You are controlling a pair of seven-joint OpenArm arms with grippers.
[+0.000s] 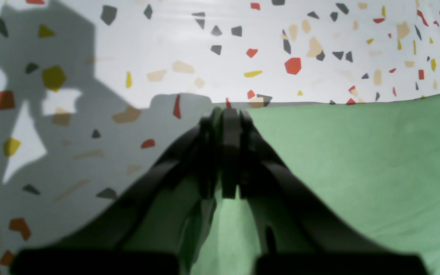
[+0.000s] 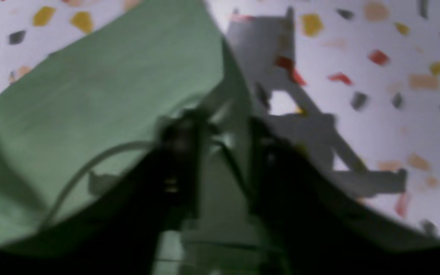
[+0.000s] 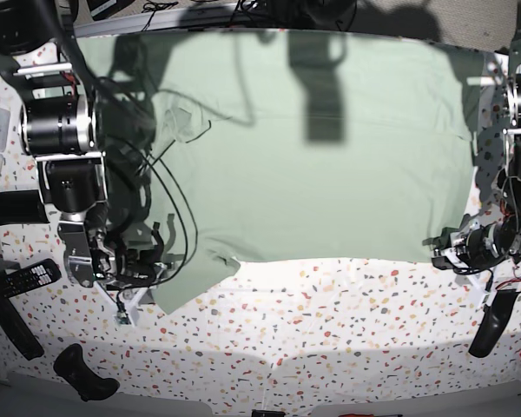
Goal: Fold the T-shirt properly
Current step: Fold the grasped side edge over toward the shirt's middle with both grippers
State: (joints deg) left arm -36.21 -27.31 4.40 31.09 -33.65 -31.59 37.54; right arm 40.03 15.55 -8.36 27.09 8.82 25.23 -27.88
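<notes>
I see one T-shirt (image 3: 321,148) spread across the upper table (image 3: 330,313) and two grippers. At lower right, my left gripper (image 1: 227,114) is clamped on the hem. My right gripper (image 2: 220,126) at lower left straddles fabric — the blur hides whether it grips. If it hasn't, lifting would drag one corner alone and skew the fold.

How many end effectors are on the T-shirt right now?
2. The left end effector is shut on the T-shirt edge at the base view's right; the right end effector is at its lower-left corner, grip unclear there.
</notes>
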